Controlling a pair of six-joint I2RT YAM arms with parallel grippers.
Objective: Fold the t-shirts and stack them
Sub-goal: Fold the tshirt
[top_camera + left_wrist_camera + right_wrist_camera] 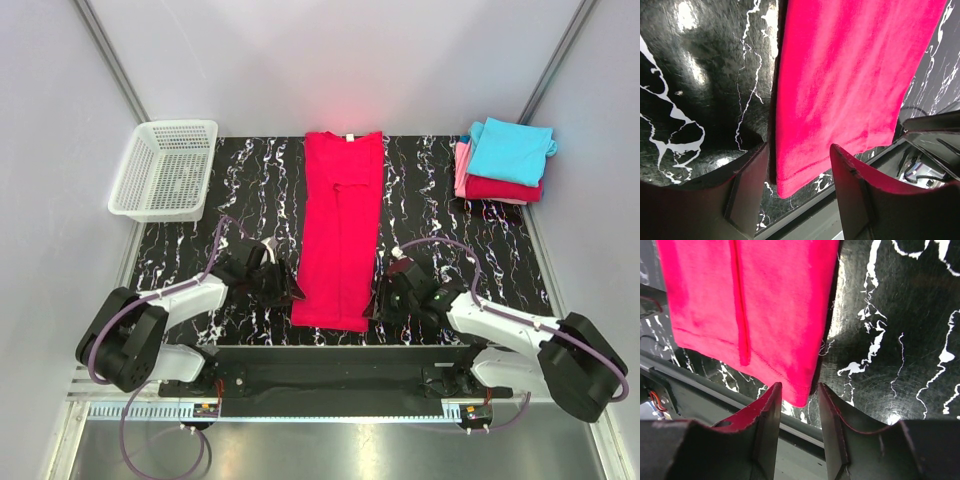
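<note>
Marbled worktop [250, 190] bears the crimson shirt [340, 230]. My left hand [800, 150] and right hand [799, 387] straddle its near corners, seemingly open.

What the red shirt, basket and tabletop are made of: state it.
Red shirt: soft matte knit cloth, perhaps cotton; stitched hem, lies limp.
Basket: white plastic, apparently; rigid mesh walls.
Tabletop: glossy black, white-veined marble look, glare spots; stone or laminate unclear.
</note>
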